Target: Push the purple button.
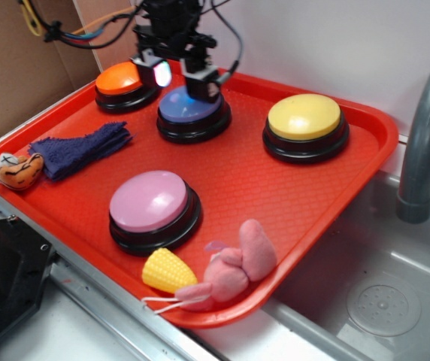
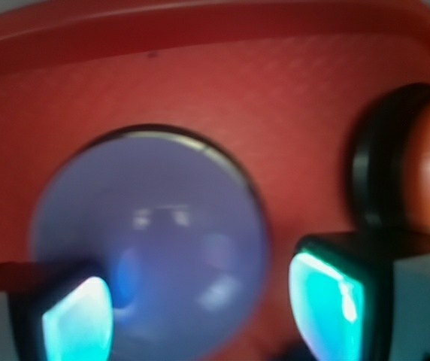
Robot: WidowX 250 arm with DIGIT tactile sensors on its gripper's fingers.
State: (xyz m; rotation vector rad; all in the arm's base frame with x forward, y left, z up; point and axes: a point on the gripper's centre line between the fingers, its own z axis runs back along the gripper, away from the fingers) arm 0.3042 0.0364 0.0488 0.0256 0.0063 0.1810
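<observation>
The purple button (image 1: 190,107), a blue-violet dome on a black base, sits at the back middle of the red tray (image 1: 275,218). My gripper (image 1: 177,77) hangs right over it, open, with nothing between its fingers. One finger is on the dome's back edge and the other reaches out toward the orange button (image 1: 123,81). In the wrist view the purple button (image 2: 155,248) fills the middle, blurred and very close, and the gripper (image 2: 200,308) shows two glowing cyan pads (image 2: 324,304) wide apart. I cannot tell whether a finger touches the dome.
On the tray also stand a yellow button (image 1: 305,120) at back right and a pink-lilac button (image 1: 151,203) in front. A blue cloth (image 1: 80,148), a small tiger toy (image 1: 17,169), a corn toy (image 1: 168,272) and a pink plush (image 1: 234,267) lie along the edges. A sink (image 1: 380,301) and a grey faucet (image 1: 425,135) are to the right.
</observation>
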